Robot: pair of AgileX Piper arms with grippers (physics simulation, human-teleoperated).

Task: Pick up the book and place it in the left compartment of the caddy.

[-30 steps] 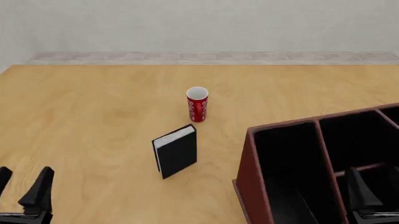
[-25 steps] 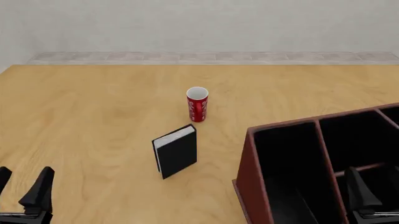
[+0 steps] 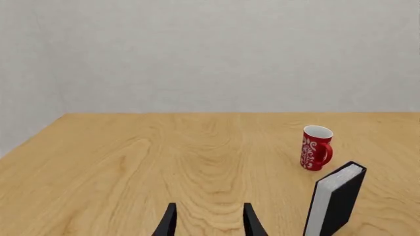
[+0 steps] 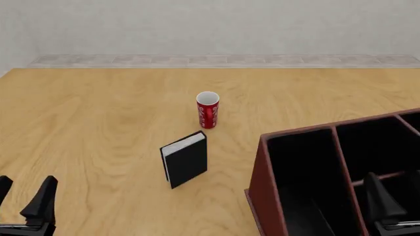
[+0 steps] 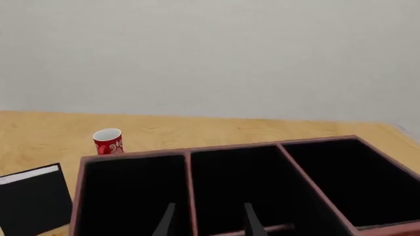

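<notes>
Left end effector (image 4: 23, 196): low at the near left corner of the front view, fingers spread apart with bare bench showing between them; it holds nothing and touches nothing. In its own wrist view (image 3: 208, 221) the two dark fingertips stand parted over the wood.
Right end effector (image 4: 397, 199): low at the near right, hovering over the caddy's near right part; one dark finger shows plainly in the front view, the other is cut by the picture edge. Its wrist view (image 5: 206, 220) shows both fingertips parted, gripping nothing.
Book (image 4: 185, 158): stands upright on the bench, well apart from both end effectors, between the left end effector and the caddy. Its long axis is vertical. The white page edge faces up and toward the left; one black cover faces the camera. It is turned at an angle to the bench's edges. Also seen in the left wrist view (image 3: 335, 200) and, partly cut off, in the right wrist view (image 5: 34, 199).
Red cup (image 4: 207, 109): upright behind the book, farther from the arms, near it but not touching; white inside, handle seen in the left wrist view (image 3: 315, 148).
Caddy (image 4: 263, 187): reddish-brown box at the right near side, black inside, split by thin walls.
Left compartment (image 4: 310, 172): the section nearest the book; nothing visible in it.
Other compartments: dark, with a crossbar; no contents visible apart from the right end effector above them.
Bench (image 4: 98, 113): light wood grain.
</notes>
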